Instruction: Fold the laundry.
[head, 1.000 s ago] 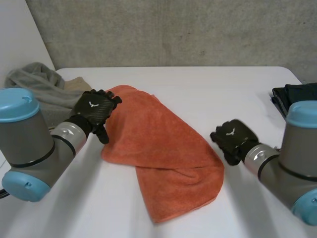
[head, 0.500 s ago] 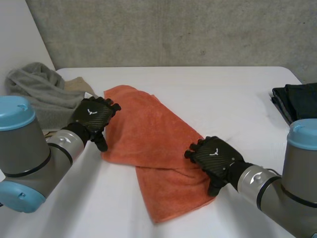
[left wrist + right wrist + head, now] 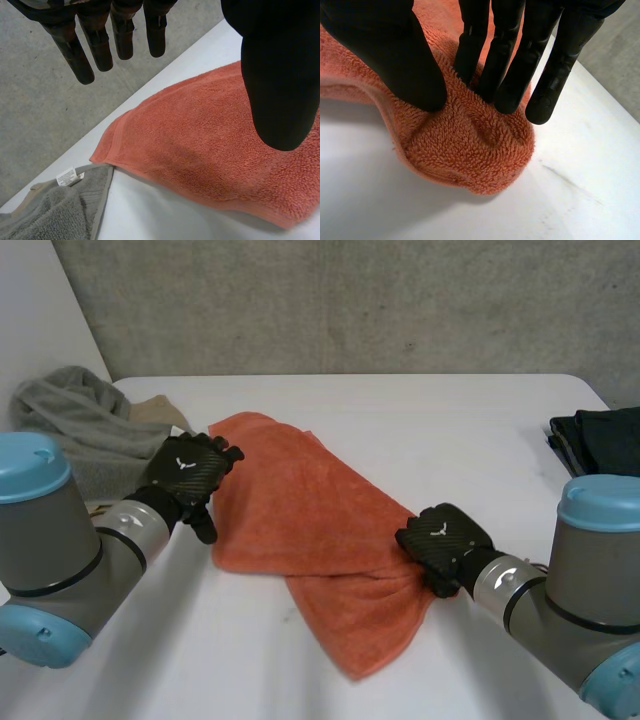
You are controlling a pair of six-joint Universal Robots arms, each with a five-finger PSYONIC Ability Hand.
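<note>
Here, a white table (image 3: 480,430) stands before a concrete wall (image 3: 350,300), its near edge out of view below the robot's two arms. An orange towel (image 3: 310,520) lies folded across the middle of the table, running from far left to near right. A looser lower layer spills out toward the near edge.

At far left sits a heap of grey towel (image 3: 80,420), partly cut off at the side and partly hidden behind the left arm. A strip of tan cloth (image 3: 160,410) peeks out beside it. A stack of dark clothes (image 3: 600,435) at the right edge is also cut off, so its shape cannot be made out.

The left hand (image 3: 188,472) is at the orange towel's left edge with fingers straight and spread, grasping nothing. Whether its palm touches the cloth cannot be told. The right hand (image 3: 443,540) is on the towel's right edge. Its wrist view shows thumb and fingers dug into the pile, pinching a ridge of terry between them.

In the left wrist view, a corner of the grey towel lies just beside the orange towel's far-left corner. That corner carries a small white label (image 3: 66,176), its print too small to read.
</note>
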